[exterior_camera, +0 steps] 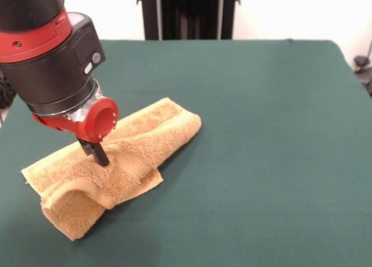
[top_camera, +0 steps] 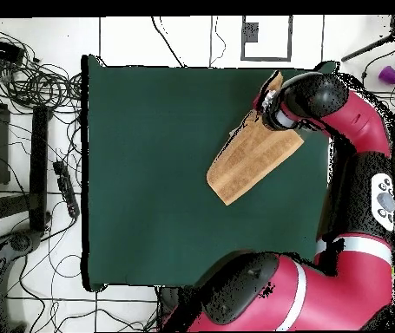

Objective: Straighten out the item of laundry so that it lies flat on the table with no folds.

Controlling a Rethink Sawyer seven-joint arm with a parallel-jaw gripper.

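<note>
My gripper [exterior_camera: 100, 152] is at the folded orange-yellow terry towel [exterior_camera: 139, 145] at the green table's [exterior_camera: 261, 133] left side; whether it grips, I cannot tell. Drawing one layer outward, low and slow, should open the folds.

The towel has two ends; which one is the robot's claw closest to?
The bunched, folded-over end at the front view's lower left; the gripper is there, while the neater rounded end lies farther off.

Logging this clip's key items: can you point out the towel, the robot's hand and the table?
towel [exterior_camera: 157, 133]: front view, on the rolled upper layer toward its far end.
hand [exterior_camera: 97, 152]: front view, on the dark tip at the towel's folds.
table [exterior_camera: 261, 162]: front view, on bare green top beside the towel.
</note>
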